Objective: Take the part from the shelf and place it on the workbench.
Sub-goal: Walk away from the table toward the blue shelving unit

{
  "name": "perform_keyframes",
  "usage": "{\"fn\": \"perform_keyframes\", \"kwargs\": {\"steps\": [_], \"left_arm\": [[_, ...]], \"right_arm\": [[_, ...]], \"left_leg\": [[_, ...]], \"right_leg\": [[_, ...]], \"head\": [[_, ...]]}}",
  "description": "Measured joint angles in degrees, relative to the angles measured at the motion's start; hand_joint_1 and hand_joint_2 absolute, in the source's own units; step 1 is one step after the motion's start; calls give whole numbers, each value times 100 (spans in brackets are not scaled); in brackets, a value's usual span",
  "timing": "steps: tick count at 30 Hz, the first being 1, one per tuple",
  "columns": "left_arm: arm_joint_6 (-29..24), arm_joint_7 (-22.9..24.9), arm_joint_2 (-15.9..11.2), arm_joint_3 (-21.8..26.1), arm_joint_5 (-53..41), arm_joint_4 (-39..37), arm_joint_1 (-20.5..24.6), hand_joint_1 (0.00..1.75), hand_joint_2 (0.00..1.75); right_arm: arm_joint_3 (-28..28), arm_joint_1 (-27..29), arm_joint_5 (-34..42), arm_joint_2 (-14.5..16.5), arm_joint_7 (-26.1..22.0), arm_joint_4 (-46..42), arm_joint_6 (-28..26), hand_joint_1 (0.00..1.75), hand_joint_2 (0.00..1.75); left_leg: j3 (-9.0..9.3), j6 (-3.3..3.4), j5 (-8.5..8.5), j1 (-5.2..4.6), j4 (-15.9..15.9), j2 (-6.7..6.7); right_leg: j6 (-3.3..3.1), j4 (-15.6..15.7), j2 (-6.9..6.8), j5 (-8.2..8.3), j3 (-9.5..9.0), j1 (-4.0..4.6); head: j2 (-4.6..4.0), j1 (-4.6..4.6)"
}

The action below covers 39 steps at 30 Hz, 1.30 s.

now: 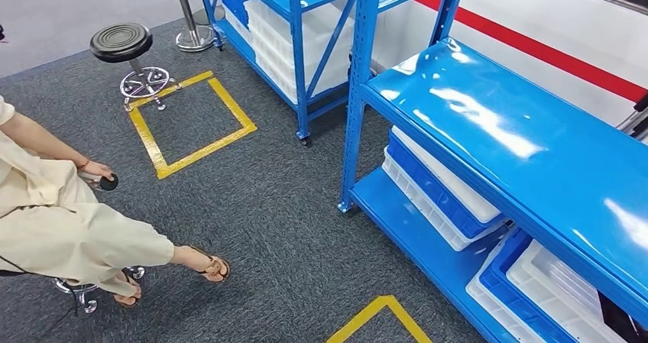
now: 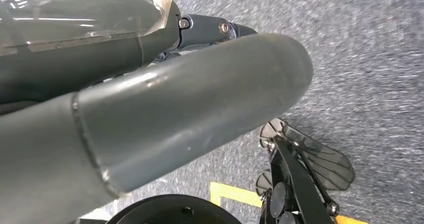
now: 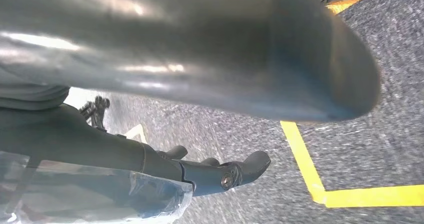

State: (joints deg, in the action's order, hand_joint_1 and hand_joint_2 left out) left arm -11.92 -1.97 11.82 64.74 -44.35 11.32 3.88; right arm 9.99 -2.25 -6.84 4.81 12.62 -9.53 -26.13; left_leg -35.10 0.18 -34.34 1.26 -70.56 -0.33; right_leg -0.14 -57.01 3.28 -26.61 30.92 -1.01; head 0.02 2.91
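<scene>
Blue steel shelf (image 1: 535, 140) w/ glossy top runs along the right of the head view; white and blue bins (image 1: 439, 198) stacked on its lower tier. Grey carpet (image 1: 290, 221) carries yellow tape square (image 1: 191, 121). Seated person (image 1: 53, 221) at left, black stool (image 1: 122, 43) beyond. Left hand (image 2: 150, 119), right hand (image 3: 200, 54) hang over carpet, holding nothing; finger spread can't be told. The part itself can't be made out.

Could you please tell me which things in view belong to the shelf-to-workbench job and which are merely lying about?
Part of the job:
- blue shelf, nearest rack, top board bare
- blue and white bins on its lower levels
- left hand and right hand, hanging over the carpet, holding nothing visible

Lying about:
- black stool
- yellow floor tape
- seated person
- far rack
</scene>
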Motion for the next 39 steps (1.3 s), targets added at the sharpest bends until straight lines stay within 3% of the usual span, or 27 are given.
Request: {"fn": "perform_keyframes", "kwargs": {"steps": [2,4,5,7,8,9,11,13,14,16,17,18,20,22,24,26,27,28,29,30,31,33,35,37,39], "left_arm": [[-15,2,-2,1,1,0,0,0,0],[-23,2,-4,2,1,0,1,0,0],[-26,4,-4,2,2,0,6,0,0],[-29,8,5,2,3,0,14,0,0],[-34,9,12,2,4,0,17,0,0],[-39,9,19,2,4,0,14,0,0],[-52,9,26,2,4,0,4,0,0],[-57,9,29,2,3,0,-1,0,0],[-58,9,31,2,2,0,1,0,0],[-59,9,39,2,2,0,4,0,0],[-60,10,40,2,2,0,5,0,0],[-61,10,41,2,2,0,5,0,0],[-65,12,38,2,1,0,11,0,0],[-67,13,39,2,0,0,30,0,0],[-66,14,39,2,0,0,41,0,0],[-66,14,38,3,0,0,34,0,0],[-66,14,38,4,0,0,27,0,0],[-67,14,37,5,0,0,19,0,0],[-67,15,37,5,0,0,12,0,0],[-67,15,37,6,0,0,9,0,0],[-67,16,37,6,0,0,8,0,0],[-65,16,27,6,0,0,9,0,0],[-63,15,13,7,0,0,10,0,0],[-58,14,14,7,-2,0,14,0,0],[-50,9,25,6,-9,0,15,0,0]], "right_arm": [[0,-5,-18,1,1,0,8,0,0],[0,-20,-24,3,1,0,11,0,0],[1,-20,-25,2,1,0,12,0,0],[1,-1,-25,-3,3,1,12,0,0],[2,6,-25,-6,7,2,12,0,0],[2,4,-26,-9,10,2,12,0,0],[2,-13,-30,-10,16,2,12,0,0],[2,-17,-36,-11,21,2,12,0,0],[2,-9,-39,-15,26,2,12,0,0],[2,3,-43,-30,41,2,10,0,0],[2,0,-47,-33,46,2,10,0,0],[2,-10,-53,-36,52,2,9,0,0],[2,-26,-69,-33,63,2,10,0,0],[2,-26,-78,-35,75,2,11,0,0],[2,-24,-80,-39,84,2,12,0,0],[2,-29,-84,-39,87,2,18,0,0],[2,-30,-86,-37,87,2,22,0,0],[2,-27,-87,-36,90,2,26,0,0],[2,-21,-88,-37,91,2,30,0,0],[2,-16,-86,-39,96,2,33,0,0],[2,-13,-84,-40,101,2,37,0,0],[2,-19,-76,-31,109,2,45,0,0],[2,-26,-67,-16,113,2,50,0,0],[2,-16,-57,-15,119,2,50,0,0],[2,-5,-41,-23,125,2,49,0,0]], "left_leg": [[328,36,418,16,772,-203],[498,64,561,12,1204,-386],[507,82,548,-7,1243,-396],[513,155,588,-27,1295,-271],[520,206,616,-30,1331,-199],[526,249,640,-27,1368,-119],[521,293,655,-42,1391,53],[513,295,650,-53,1389,225],[512,291,645,-55,1388,298],[530,267,629,-54,1386,429],[549,241,612,-68,1383,485],[572,207,589,-84,1379,540],[617,139,551,-112,1376,638],[658,70,518,-84,1368,701],[586,6,316,-41,1117,483],[278,-23,-74,-22,435,155],[73,-27,-245,-20,29,77],[-88,-26,-311,-21,-255,45],[-175,-16,-272,-21,-367,28],[-135,6,-101,-21,-208,12],[4,38,140,-21,143,-35],[341,116,519,-26,935,-275],[477,161,611,-54,1271,-398],[494,205,647,-75,1334,-274],[527,264,719,-65,1434,-139]], "right_leg": [[13,-10,149,-2,-16,15],[62,-20,274,9,24,31],[103,-19,329,21,57,32],[181,-27,367,36,130,22],[193,-121,246,-17,197,25],[188,-314,88,-125,308,34],[153,-1042,-213,-475,680,32],[184,-1651,-259,-681,977,20],[230,-1660,-271,-650,969,15],[338,-1001,-392,-383,594,1],[358,-577,-538,-238,365,1],[344,-247,-656,-126,186,7],[249,-27,-745,-42,85,28],[151,-10,-602,-20,86,14],[54,9,-469,11,61,-24],[-11,11,-345,40,57,-25],[-27,10,-276,48,67,-10],[-34,8,-197,52,73,5],[-39,6,-113,55,73,19],[-38,5,-31,56,67,29],[-37,3,51,57,58,37],[-27,-4,185,61,54,58],[16,-9,290,78,89,65],[90,-7,370,103,156,63],[122,-174,179,8,274,71]], "head": [[0,2],[0,5],[0,6],[0,6],[0,12],[0,22],[0,42],[0,44],[0,45],[0,46],[0,47],[0,43],[0,30],[0,21],[0,13],[0,1],[0,-1],[0,-1],[0,-1],[0,0],[0,0],[0,1],[0,4],[0,4],[0,14]]}}
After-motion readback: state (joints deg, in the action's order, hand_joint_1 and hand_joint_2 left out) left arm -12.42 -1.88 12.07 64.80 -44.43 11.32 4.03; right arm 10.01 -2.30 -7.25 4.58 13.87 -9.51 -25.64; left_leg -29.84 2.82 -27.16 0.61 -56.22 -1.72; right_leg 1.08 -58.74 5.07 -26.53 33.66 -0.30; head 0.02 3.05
